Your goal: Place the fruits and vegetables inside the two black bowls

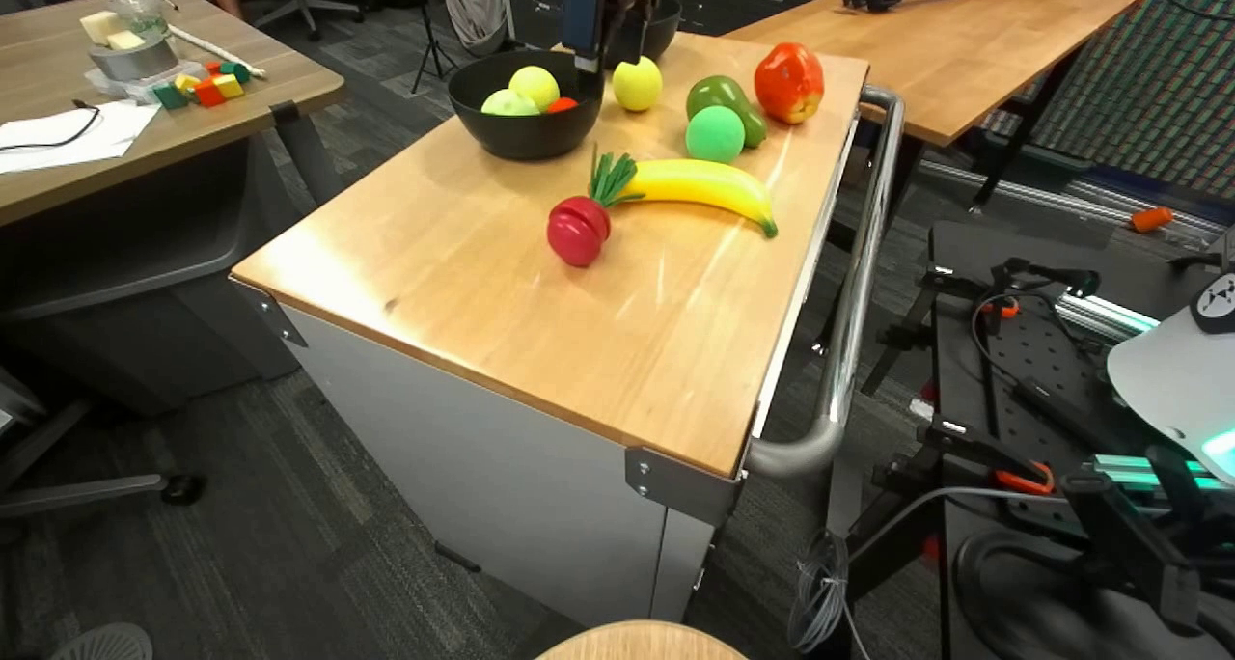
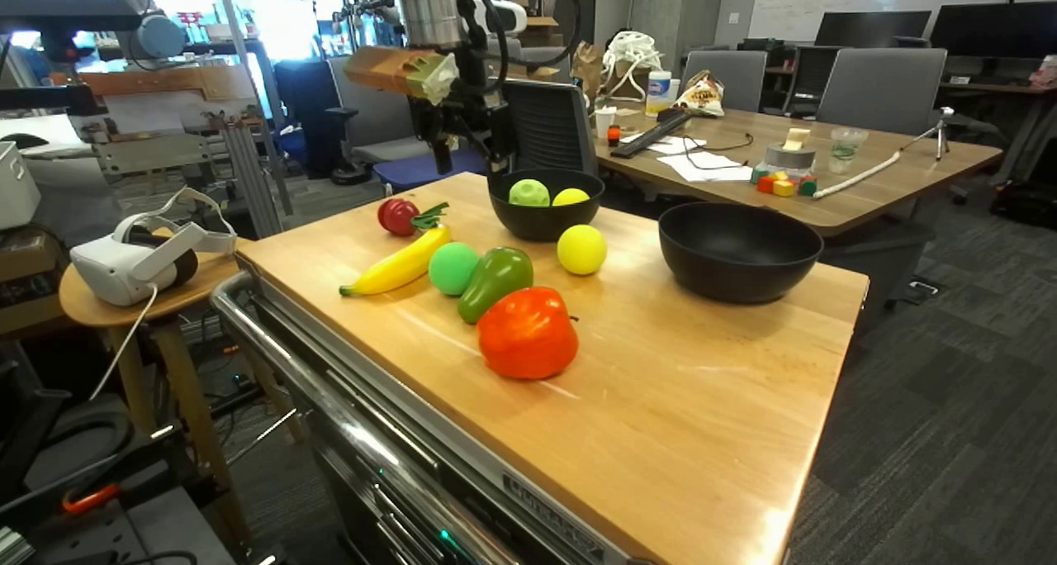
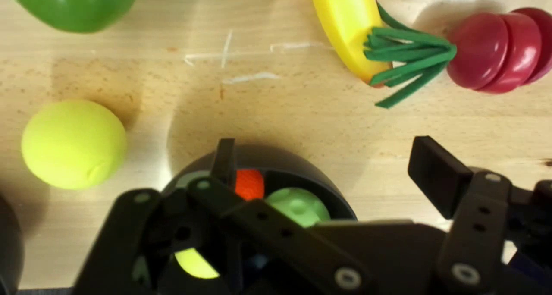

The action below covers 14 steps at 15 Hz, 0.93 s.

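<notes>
Chiefly, in an exterior view, note a laden black bowl (image 1: pixel 526 137) on a wooden worktop (image 1: pixel 482 303), holding a pale green ball (image 1: pixel 507 104), a yellow ball (image 1: pixel 535 85) and a partly hidden red-orange piece (image 1: pixel 562 105). Outside it, observe a red piece with green leaves (image 1: pixel 582 218), and a yellow banana (image 1: pixel 699 182) with one end at the leaves.

Likewise in an exterior view, see a second black bowl (image 2: pixel 735 263) standing upright at the right, apart from the laden black bowl. On the worktop, note a green ball (image 2: pixel 453 268) just beside a green avocado (image 2: pixel 498 280), a red-orange pepper (image 2: pixel 528 334) in front of the avocado, and a loose yellow ball (image 2: pixel 582 249) near the laden black bowl.

Lastly, in the wrist view, note the gripper (image 3: pixel 324 159) spread wide, with fingers (image 3: pixel 437 174) well apart, across the laden black bowl and over the worktop respectively. Of contact with the bowl, cannot tell. Note also leaves across the banana's end and, at the left, the loose yellow ball.
</notes>
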Available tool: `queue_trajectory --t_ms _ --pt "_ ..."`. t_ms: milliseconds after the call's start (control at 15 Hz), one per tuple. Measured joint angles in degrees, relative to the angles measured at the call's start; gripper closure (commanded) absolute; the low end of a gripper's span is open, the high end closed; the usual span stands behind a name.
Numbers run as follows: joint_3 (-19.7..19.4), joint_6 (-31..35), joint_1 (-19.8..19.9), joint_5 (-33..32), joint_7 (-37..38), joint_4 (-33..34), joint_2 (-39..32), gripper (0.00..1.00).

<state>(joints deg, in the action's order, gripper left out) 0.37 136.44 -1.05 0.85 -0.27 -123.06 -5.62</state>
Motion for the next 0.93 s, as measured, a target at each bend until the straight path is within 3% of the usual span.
queue_trajectory --t_ms 333,600,933 --pt "-2.02 5.11 3.37 3.71 -5.61 -5.68 1.56 0.00" --pt "-3.49 9.59 4.66 2.93 -6.97 -8.97 1.61 0.00" --pt "-4.63 10.24 5.24 0.15 -6.93 -11.44 2.30 0.00"
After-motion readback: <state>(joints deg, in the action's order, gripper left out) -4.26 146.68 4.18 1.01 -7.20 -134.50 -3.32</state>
